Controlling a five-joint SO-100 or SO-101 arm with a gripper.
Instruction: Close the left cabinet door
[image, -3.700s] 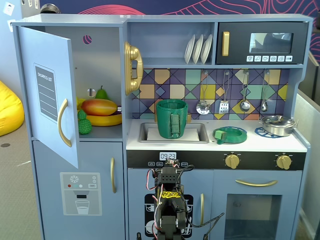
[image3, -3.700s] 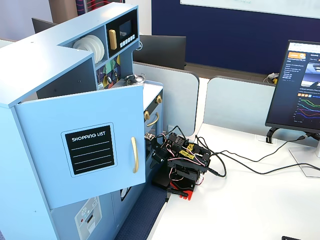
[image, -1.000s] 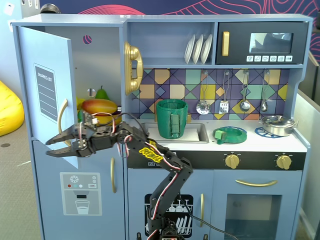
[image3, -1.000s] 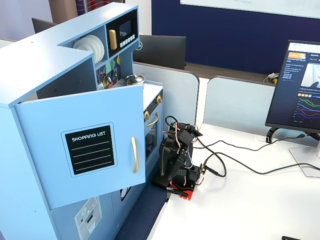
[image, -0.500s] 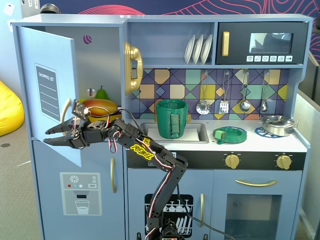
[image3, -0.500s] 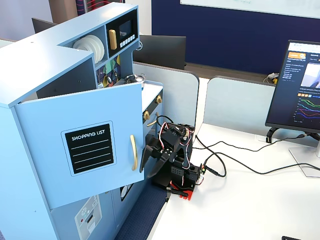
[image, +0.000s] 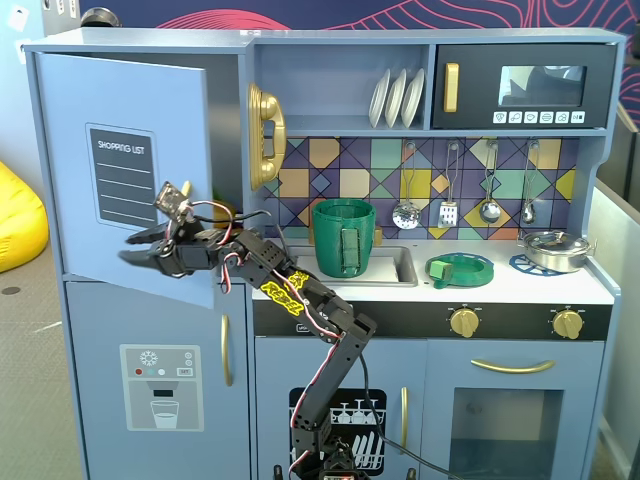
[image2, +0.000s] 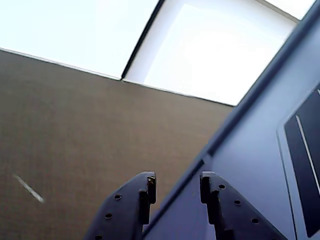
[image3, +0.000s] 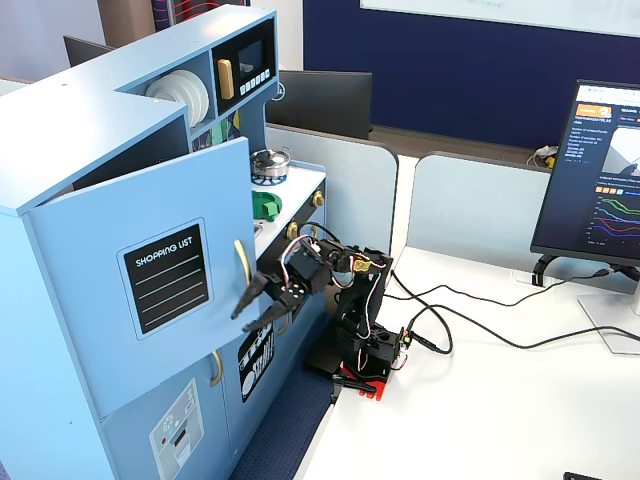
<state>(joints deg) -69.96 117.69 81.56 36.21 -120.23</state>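
The left cabinet door (image: 120, 170) is light blue with a black "SHOPPING LIST" label (image: 122, 175) and stands ajar, swung out from the cabinet. It also shows in a fixed view (image3: 150, 290), with its curved gold handle (image3: 243, 265) near the free edge. My gripper (image: 135, 250) is open and empty, in front of the door's lower part. In a fixed view it (image3: 250, 305) sits just below the handle at the free edge. In the wrist view the gripper (image2: 177, 187) has the door (image2: 250, 165) edge running between its fingers; I cannot tell whether they touch it.
Below is the light-blue door with the water-dispenser graphic (image: 160, 385). A gold toy phone (image: 265, 135), green pot (image: 343, 237) and microwave (image: 525, 88) are to the right. The arm's base (image3: 365, 350) stands on a white table with cables (image3: 480, 330) and a monitor (image3: 600, 170).
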